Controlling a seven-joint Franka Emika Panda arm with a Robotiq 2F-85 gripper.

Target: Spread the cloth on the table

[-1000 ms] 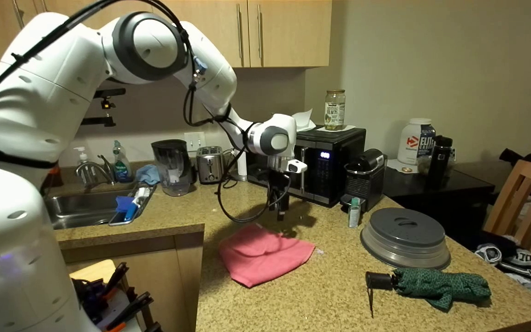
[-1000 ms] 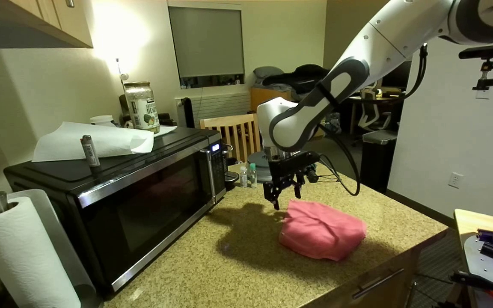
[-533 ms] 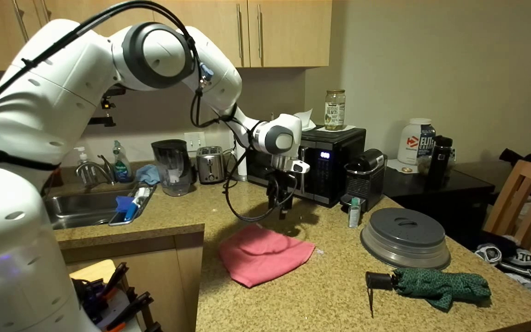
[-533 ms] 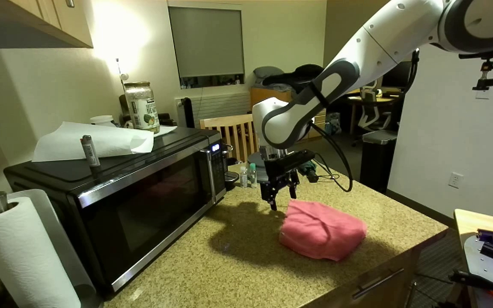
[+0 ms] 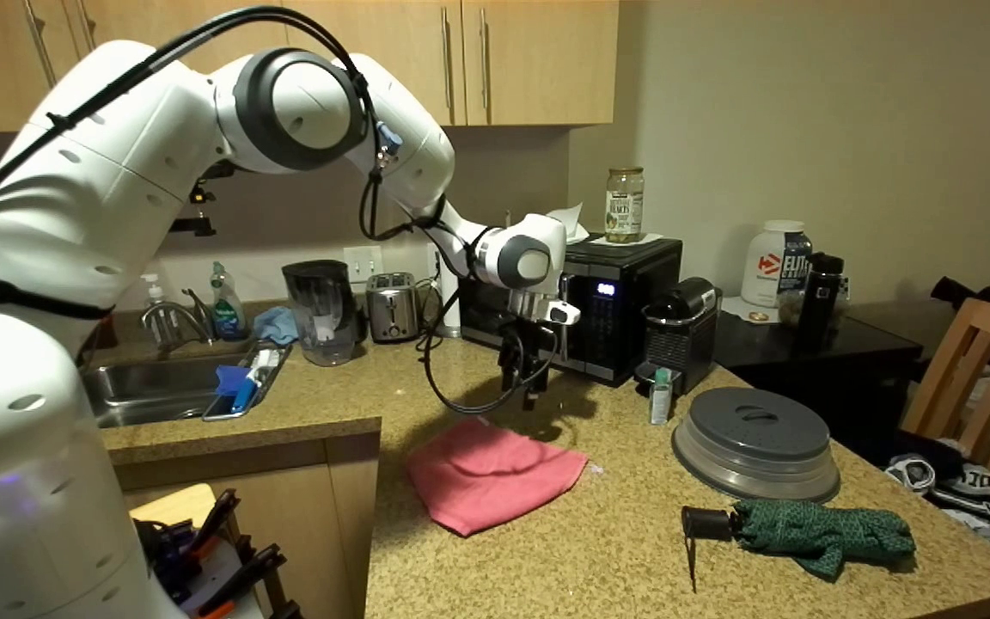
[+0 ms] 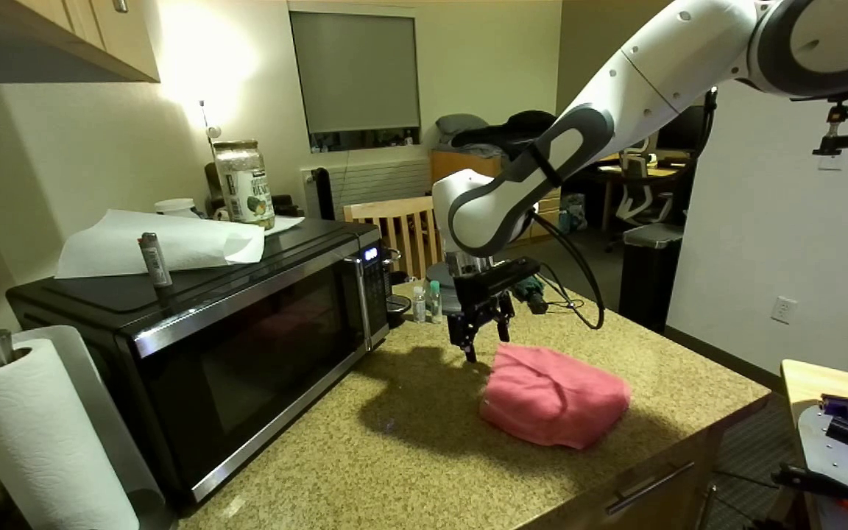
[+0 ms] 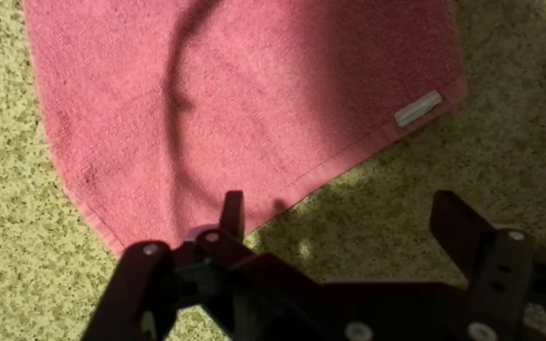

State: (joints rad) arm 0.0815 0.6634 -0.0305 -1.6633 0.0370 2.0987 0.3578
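The jaws are standing wide apart, hovering above the tabletop (image 5: 615, 542). The pink cloth (image 7: 254, 118) is lying creased on the tabletop, below and to one side of the jaws; in the wrist view one fingertip (image 7: 232, 213) is showing against its edge, the other against the tabletop. The microwave (image 6: 277, 331) is standing near the jaws; the grey lid (image 5: 757, 443) is resting well apart from them.

The Robotiq gripper (image 6: 487, 346) and Panda arm (image 6: 601, 132) have turned slightly, with the gripper staying nearly in place above the countertop.
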